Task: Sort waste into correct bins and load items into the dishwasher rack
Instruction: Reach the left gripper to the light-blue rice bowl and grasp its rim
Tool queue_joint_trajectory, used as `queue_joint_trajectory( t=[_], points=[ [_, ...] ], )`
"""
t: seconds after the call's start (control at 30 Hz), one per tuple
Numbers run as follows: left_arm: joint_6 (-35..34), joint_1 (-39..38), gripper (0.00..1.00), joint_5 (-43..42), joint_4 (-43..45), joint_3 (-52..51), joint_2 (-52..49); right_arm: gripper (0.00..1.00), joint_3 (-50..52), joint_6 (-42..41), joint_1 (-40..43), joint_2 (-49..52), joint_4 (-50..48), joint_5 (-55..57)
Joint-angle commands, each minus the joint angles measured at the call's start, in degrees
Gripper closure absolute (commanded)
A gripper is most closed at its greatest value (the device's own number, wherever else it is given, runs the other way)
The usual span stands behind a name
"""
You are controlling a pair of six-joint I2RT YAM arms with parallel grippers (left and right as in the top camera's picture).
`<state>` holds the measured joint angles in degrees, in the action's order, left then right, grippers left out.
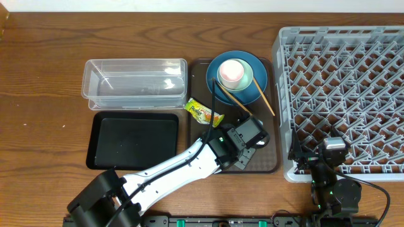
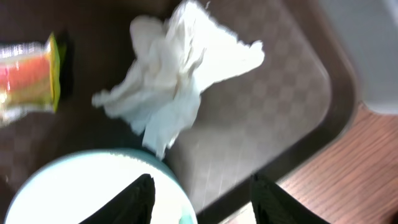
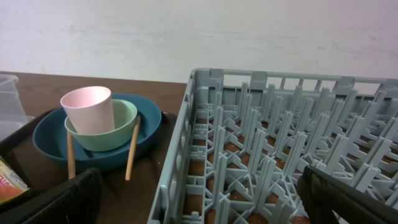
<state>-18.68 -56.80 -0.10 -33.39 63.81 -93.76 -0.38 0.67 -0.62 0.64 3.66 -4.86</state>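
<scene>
Hovering the parted left tool (image 2: 202,198) over the tissue (image 2: 180,74), right tool (image 3: 199,199) gaping empty, had loaded nothing into the rack (image 1: 341,69).

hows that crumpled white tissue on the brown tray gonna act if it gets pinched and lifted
Probably floppy: the tissue lies in loose, thin folds, so it should collapse in a pinch. Likely very light; a push may just crumple it. Its loose corners could trail across the brown tray.

The left arm (image 1: 180,162) has a white link between black joints, with a black wrist. The right arm (image 1: 332,189) is black, trailing a thin black cable (image 1: 386,198).
</scene>
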Motion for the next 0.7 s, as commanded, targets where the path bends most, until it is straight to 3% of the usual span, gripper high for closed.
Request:
queue_joint_trajectory(
  t=[0.0,0.67],
  points=[
    [-5.97,-0.02,0.50,-0.52,-2.58,0.42,0.31,0.01,0.09,0.24,-0.52,-0.15,0.22,0.35],
    [-9.97,-0.20,0.51,-0.55,-2.14,-4.37,-0.02,0.01,0.09,0.24,-0.52,-0.15,0.22,0.35]
  ],
)
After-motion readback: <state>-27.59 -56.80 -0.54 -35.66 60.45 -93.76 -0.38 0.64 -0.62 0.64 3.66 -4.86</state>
